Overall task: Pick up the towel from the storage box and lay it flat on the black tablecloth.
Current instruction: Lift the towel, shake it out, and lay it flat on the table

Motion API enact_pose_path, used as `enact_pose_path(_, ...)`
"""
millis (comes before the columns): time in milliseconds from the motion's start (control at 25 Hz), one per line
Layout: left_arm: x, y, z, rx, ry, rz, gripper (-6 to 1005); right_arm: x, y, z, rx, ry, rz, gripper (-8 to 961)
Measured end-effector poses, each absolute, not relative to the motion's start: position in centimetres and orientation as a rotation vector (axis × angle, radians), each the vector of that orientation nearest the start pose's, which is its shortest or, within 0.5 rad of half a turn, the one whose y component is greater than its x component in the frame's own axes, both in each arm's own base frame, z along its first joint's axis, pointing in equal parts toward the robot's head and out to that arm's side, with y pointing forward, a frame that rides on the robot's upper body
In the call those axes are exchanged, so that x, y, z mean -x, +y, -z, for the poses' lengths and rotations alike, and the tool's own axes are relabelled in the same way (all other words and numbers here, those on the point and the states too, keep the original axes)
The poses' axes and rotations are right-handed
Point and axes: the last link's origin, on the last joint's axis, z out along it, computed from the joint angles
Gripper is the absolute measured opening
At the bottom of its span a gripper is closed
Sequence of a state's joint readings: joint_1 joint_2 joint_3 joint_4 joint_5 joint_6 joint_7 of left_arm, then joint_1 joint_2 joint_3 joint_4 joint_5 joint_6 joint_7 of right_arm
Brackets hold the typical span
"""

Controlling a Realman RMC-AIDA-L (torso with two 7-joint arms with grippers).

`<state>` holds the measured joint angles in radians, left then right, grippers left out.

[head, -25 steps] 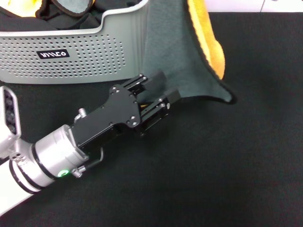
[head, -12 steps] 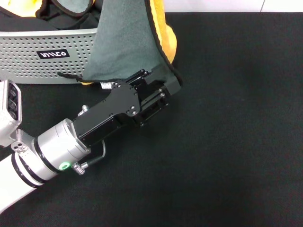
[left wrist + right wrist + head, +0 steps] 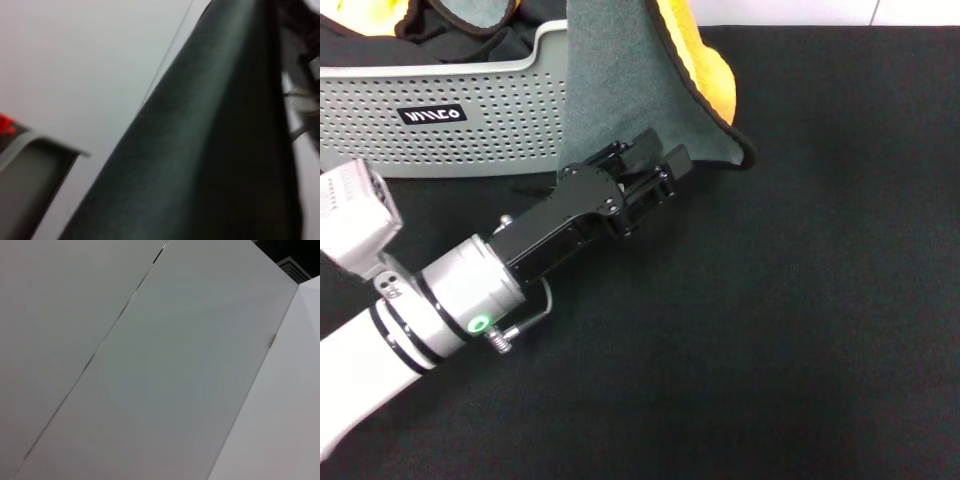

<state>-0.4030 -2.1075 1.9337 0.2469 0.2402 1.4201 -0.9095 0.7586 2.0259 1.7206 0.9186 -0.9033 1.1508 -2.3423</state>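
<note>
The towel (image 3: pixel 620 90) hangs down from above the top of the head view, grey face towards me, yellow face (image 3: pixel 705 60) showing along its right edge. Its lower corner hangs above the black tablecloth (image 3: pixel 800 300) just right of the storage box (image 3: pixel 470 130). What holds its top is out of view. My left gripper (image 3: pixel 658 158) is well above the tablecloth with its fingers apart, against the towel's lower edge. The grey face crosses the middle of the left wrist view (image 3: pixel 200 150). My right gripper is out of the head view; its wrist view shows only pale panels.
The storage box stands at the back left with its black label (image 3: pixel 433 115) facing me. Other cloths lie inside it, yellow (image 3: pixel 360 15) and grey with a black border (image 3: pixel 470 20). The tablecloth stretches right and to the front.
The hanging towel swung left over the box corner, then back a little to the right. My left gripper moved farther from me, up to the towel's lower edge.
</note>
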Motion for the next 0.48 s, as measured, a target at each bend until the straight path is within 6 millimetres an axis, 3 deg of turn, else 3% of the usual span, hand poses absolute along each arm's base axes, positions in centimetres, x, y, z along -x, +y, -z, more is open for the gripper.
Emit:
enact_pose_path(200,23.5,28.1,8.4,2.228,-0.799,1.332,526,-1.5,40.7,-2.4,2.219,-0.581,-1.157,1)
enact_pose_path(480,23.5,26.7,8.3,2.152,-0.758,1.36,528,-1.2,41.3,-1.9,2.214,-0.567,-1.101,1)
